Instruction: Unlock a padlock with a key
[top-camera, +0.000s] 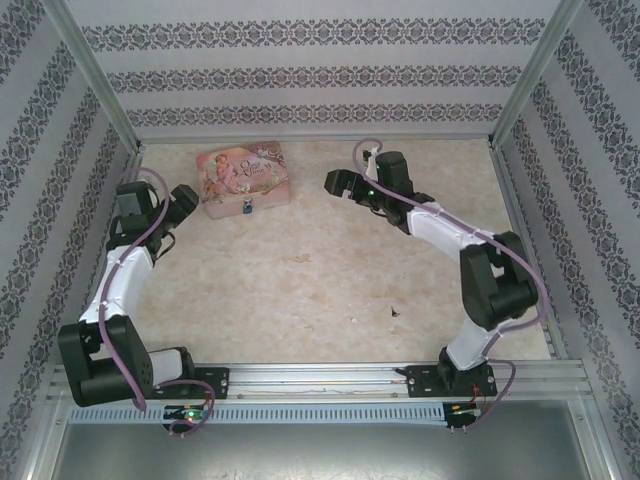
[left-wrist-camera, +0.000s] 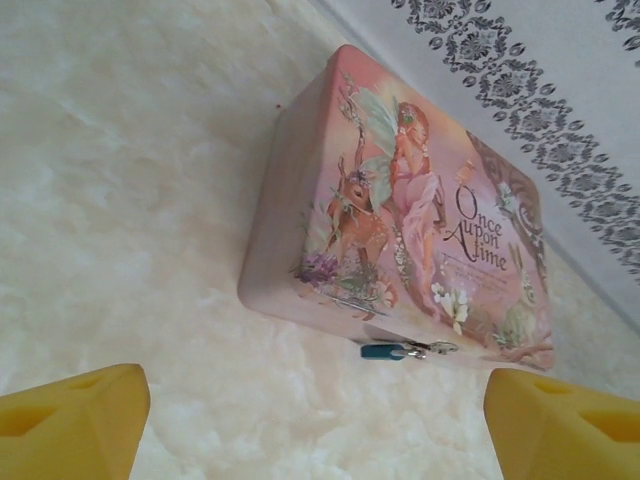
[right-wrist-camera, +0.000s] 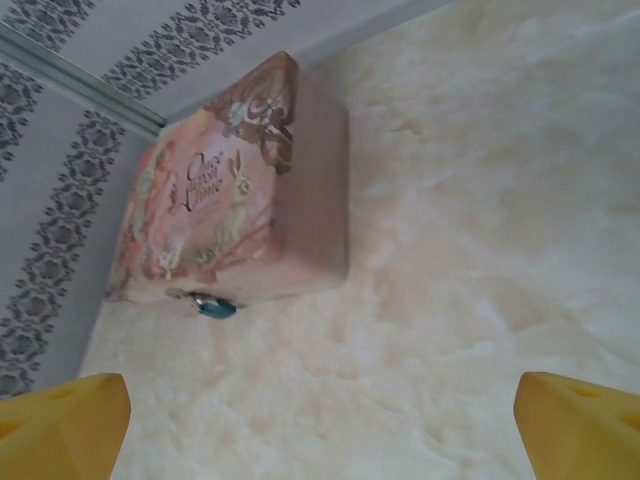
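Overhead view: pink illustrated rectangular tin box (top-camera: 245, 178) sits on the beige marbled table top (top-camera: 330, 270), far-left part, close to the far patterned wall. The lid is closed and faces up. Lid lettering reads "Once upon a time" in the left wrist view.

Tiny padlock with teal body and thin silver shackle (top-camera: 247, 207) is at the middle of the box's near long side, against the front wall. Left wrist view: padlock (left-wrist-camera: 385, 351) lies sideways at the box's lower edge, with its shackle end at the silver clasp. Right wrist view: padlock (right-wrist-camera: 216, 307) is in the same spot under the lid rim. I cannot tell whether the shackle is latched; it is too small.

Left gripper (top-camera: 180, 200) is just left of the box, apart from it. In its own camera, the left gripper (left-wrist-camera: 315, 430) has its yellow pads (left-wrist-camera: 70, 425) spread wide at the frame corners, with nothing between them.

Right gripper (top-camera: 335, 182) is right of the box, near but not touching it, and pointed toward it. In its own camera, the right gripper (right-wrist-camera: 320, 430) also has its yellow pads (right-wrist-camera: 575, 425) spread wide, and it is empty.

Small dark object (top-camera: 395, 313) lies on the table top near the right arm's base, well apart from the box. It is too small to identify.
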